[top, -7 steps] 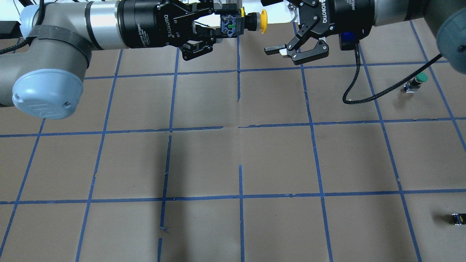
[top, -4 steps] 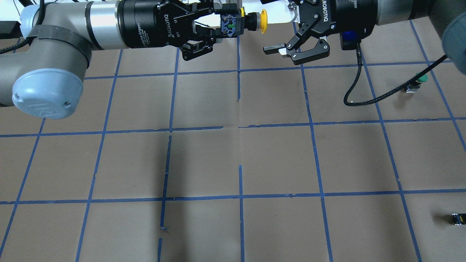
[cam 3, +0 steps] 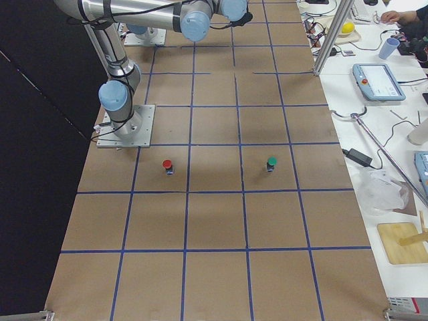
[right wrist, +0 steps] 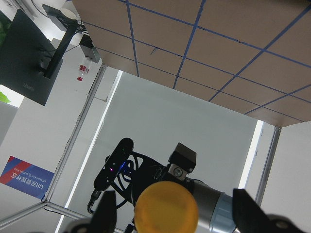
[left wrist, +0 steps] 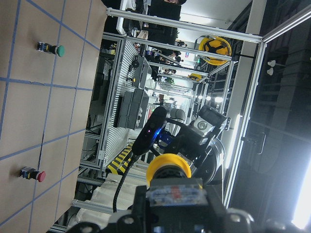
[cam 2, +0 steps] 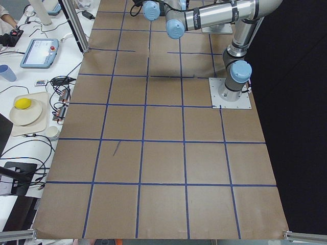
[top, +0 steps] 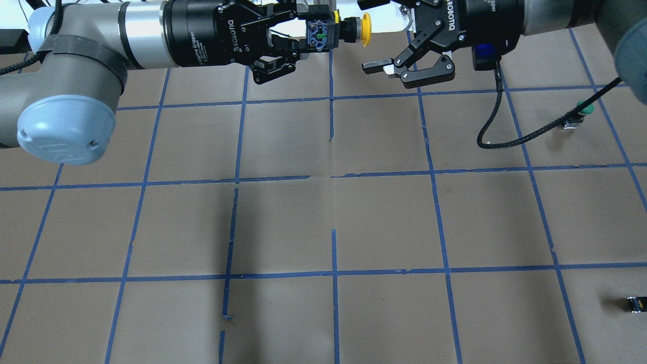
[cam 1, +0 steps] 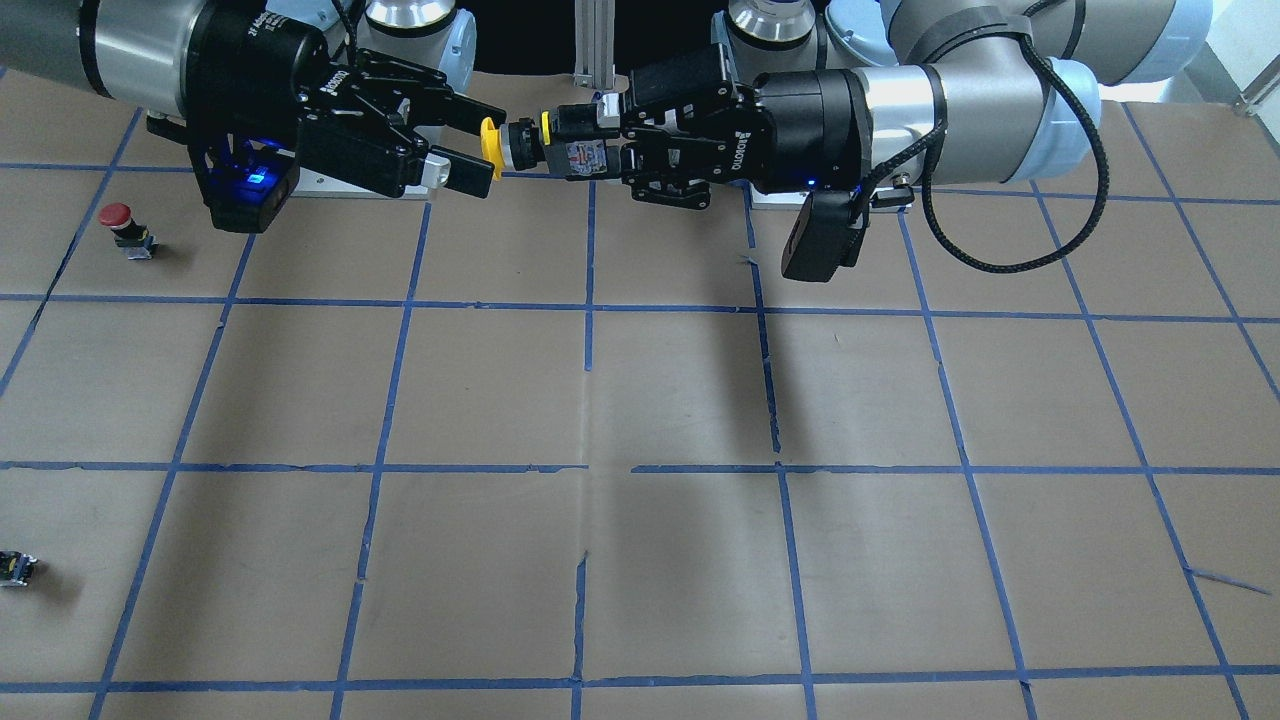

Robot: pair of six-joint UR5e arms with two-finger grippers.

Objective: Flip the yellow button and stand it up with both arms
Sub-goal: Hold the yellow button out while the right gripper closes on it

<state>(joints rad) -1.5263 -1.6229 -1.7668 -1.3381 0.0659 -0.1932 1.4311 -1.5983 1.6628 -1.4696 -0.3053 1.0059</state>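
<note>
My left gripper (top: 319, 34) is shut on the black and blue base of the yellow button (top: 365, 23) and holds it level in the air at the far edge of the table, with the cap pointing at my right gripper (top: 363, 34). The right gripper is open, one finger on each side of the cap, and does not touch it. In the front-facing view the yellow cap (cam 1: 489, 143) sits level with the right fingertips (cam 1: 478, 182). The right wrist view shows the cap (right wrist: 166, 206) centred between its two fingers (right wrist: 107, 208).
A green-capped button (top: 581, 108) stands on the brown gridded table on my right side. A red-capped button (cam 1: 118, 222) stands near the right arm's base. In the top view only its dark base shows, at the far right edge. The right arm's cable (top: 505, 131) hangs below the arm.
My right gripper has moved a little toward the left gripper, so its open fingers now flank the yellow cap. The left gripper and the button have not moved.
</note>
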